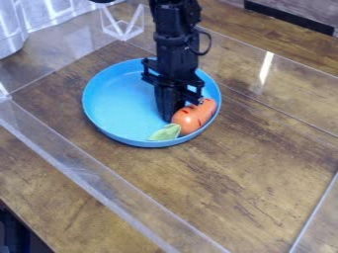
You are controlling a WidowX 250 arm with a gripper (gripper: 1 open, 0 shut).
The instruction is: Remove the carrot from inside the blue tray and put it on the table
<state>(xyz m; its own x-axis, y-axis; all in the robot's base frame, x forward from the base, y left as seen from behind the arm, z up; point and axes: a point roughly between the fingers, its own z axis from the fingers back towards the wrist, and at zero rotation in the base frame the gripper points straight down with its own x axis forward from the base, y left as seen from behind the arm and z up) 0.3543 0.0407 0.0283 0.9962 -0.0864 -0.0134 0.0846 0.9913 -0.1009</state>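
The blue tray [117, 99] lies on the table [251, 173], left of centre. The carrot [196, 116] rests inside the tray by its right rim, with its light green top [165, 132] pointing toward the near rim. My gripper [176, 111] points straight down into the tray. Its dark fingers [172, 97] are drawn together and pressed onto the carrot's left side. The fingertips hide the exact contact. The carrot still lies on the tray floor.
A white wire-like object [126, 18] stands at the back behind the tray, and a grey object [8, 35] sits at the far left edge. The raised edge of the clear cover [79, 163] runs diagonally across the near left. Bare wood lies to the right and front.
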